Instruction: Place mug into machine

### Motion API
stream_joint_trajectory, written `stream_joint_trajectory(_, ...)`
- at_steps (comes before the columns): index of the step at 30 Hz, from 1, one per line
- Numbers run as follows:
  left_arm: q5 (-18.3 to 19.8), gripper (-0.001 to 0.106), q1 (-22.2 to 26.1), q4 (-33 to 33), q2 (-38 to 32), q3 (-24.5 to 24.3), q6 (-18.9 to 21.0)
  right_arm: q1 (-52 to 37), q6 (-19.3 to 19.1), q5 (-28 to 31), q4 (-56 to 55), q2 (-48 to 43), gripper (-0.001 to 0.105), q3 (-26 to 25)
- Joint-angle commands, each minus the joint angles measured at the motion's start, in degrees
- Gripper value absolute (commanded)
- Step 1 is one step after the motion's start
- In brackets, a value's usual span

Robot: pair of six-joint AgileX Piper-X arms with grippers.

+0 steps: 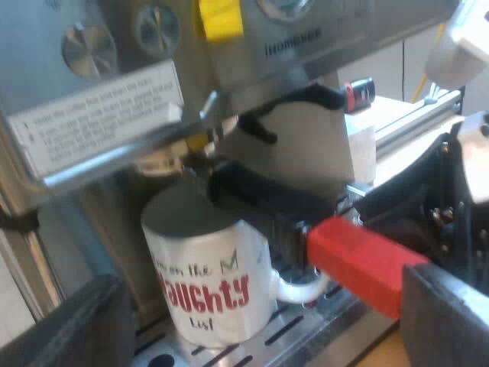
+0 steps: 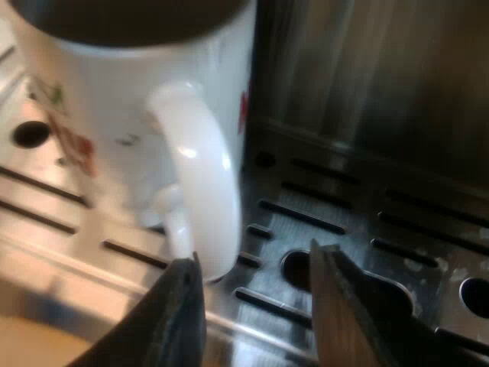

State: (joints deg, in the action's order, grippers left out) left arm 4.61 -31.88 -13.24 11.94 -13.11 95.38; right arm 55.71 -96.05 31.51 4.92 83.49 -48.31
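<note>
The white ceramic mug with red lettering [image 1: 202, 287] is sitting on the slotted steel drip tray [image 2: 344, 214]. The right gripper [image 2: 252, 264] is hanging open and empty beside its handle, and should be pulling straight away without nudging it.

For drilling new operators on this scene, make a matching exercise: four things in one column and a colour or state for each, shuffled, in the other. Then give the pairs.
Things:
1. mug
2. holder's handle end
3. drip tray
4. right pincer

Descriptions:
A. red
B. slotted metal
C. open, beside the mug's handle
D. white, standing on the drip tray

Pairs: 1-D, 2-A, 3-B, 4-C.
</note>
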Motion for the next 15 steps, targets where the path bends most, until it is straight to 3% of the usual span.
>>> stream_joint_trajectory(1, -0.1, 0.073, -0.2, -1.7, -1.4, -1.2, 0.0, 2.0, -0.1, 0.4, -3.1, -2.4, 0.036, 0.0)
stream_joint_trajectory(9, -0.1, 0.073, -0.2, -9.4, -2.1, -5.8, -1.0, 7.6, -0.1, 2.2, -5.2, -7.7, 0.036, 0.0)
stream_joint_trajectory(10, -0.1, 0.073, -0.2, -10.1, -2.1, -6.5, -1.0, 9.1, -0.1, 5.6, -4.9, -9.9, 0.036, 0.0)
stream_joint_trajectory(12, -0.1, 0.073, -0.2, -11.0, -2.1, -7.9, -1.0, 9.9, -0.1, 7.0, -4.9, -11.6, 0.034, 0.0)
stream_joint_trajectory(15, 0.0, 0.073, -0.2, -12.3, -2.2, -9.8, -1.0, 10.7, -0.1, 7.3, -4.9, -14.4, 0.018, 0.0)
